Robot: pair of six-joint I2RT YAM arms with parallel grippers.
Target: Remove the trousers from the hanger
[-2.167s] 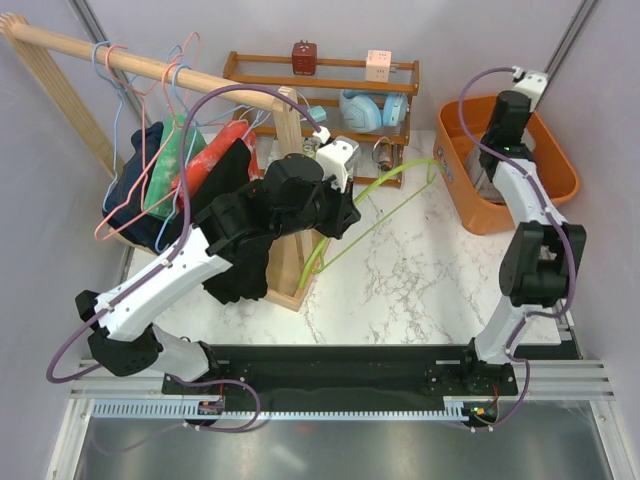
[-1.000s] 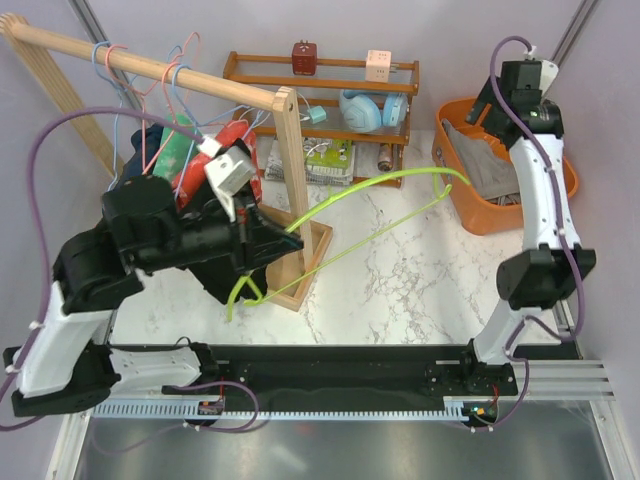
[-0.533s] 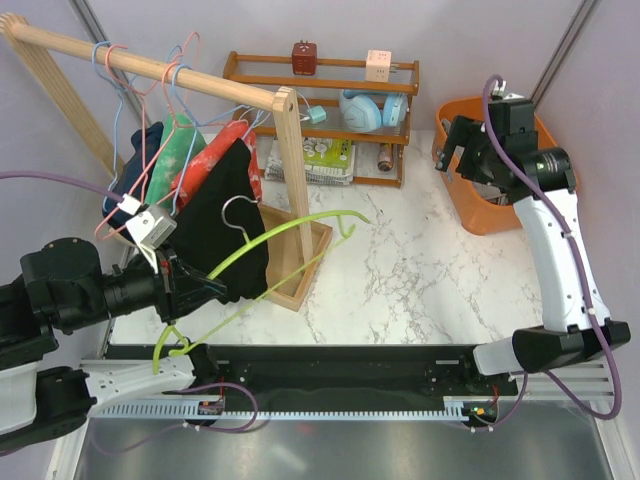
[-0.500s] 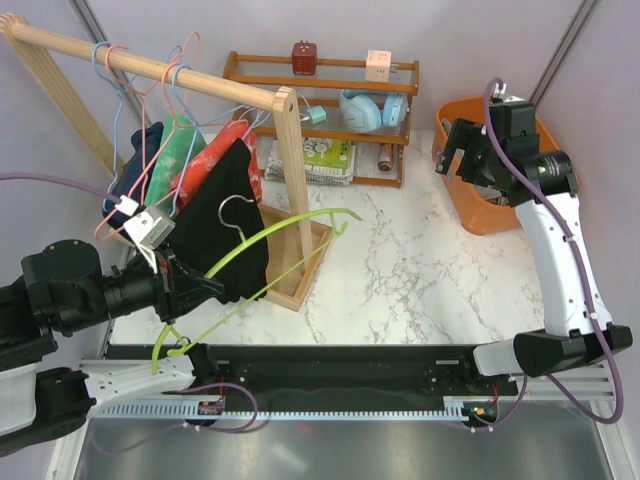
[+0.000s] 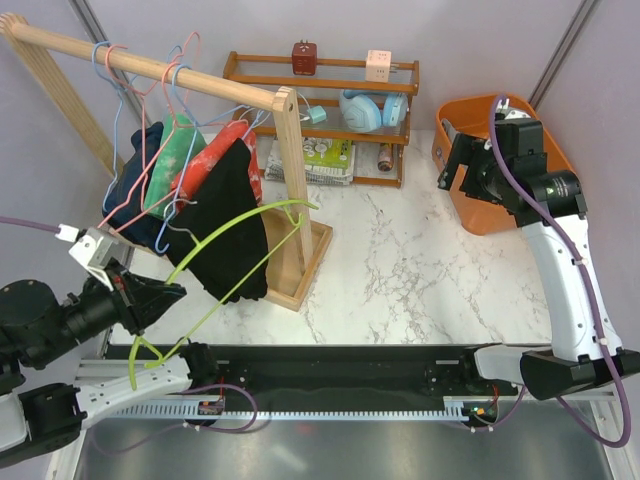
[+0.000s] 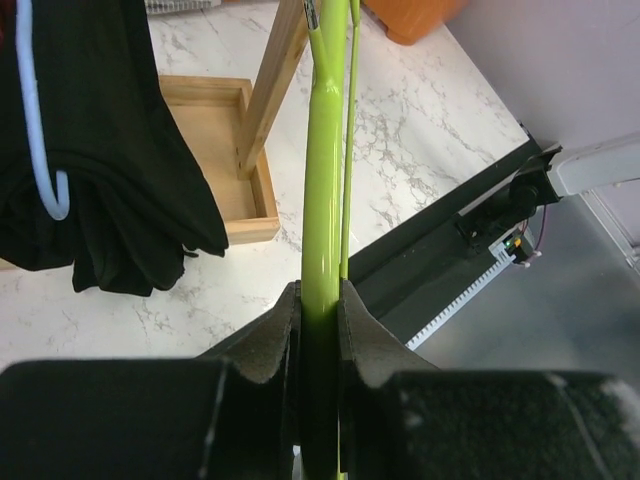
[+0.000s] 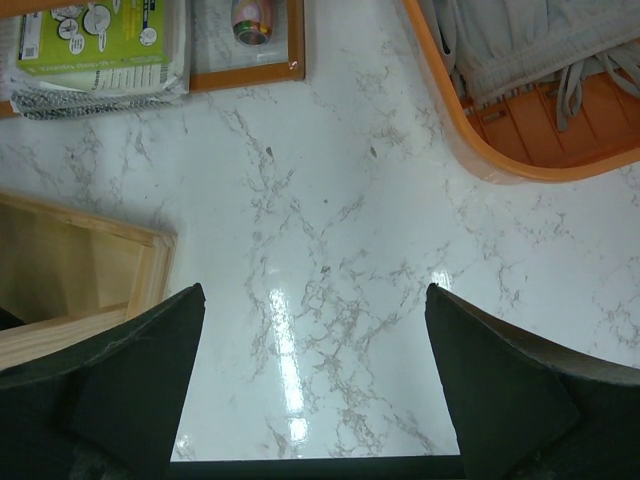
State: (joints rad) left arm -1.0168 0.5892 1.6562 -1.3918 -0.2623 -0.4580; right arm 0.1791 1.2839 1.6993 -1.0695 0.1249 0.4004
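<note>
Thin lime-green hanger [image 6: 322, 200], long sloping arms

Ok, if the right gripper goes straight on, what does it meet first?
Probably the bare marble tabletop, between orange bin and wooden rack base; the right gripper is open and empty.

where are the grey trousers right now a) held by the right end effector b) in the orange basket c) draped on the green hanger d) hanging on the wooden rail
B: the right wrist view shows the grey trousers lying inside the orange basket, while the hanger clamped in the left end effector is bare and the right end effector is open with nothing in it.
</note>
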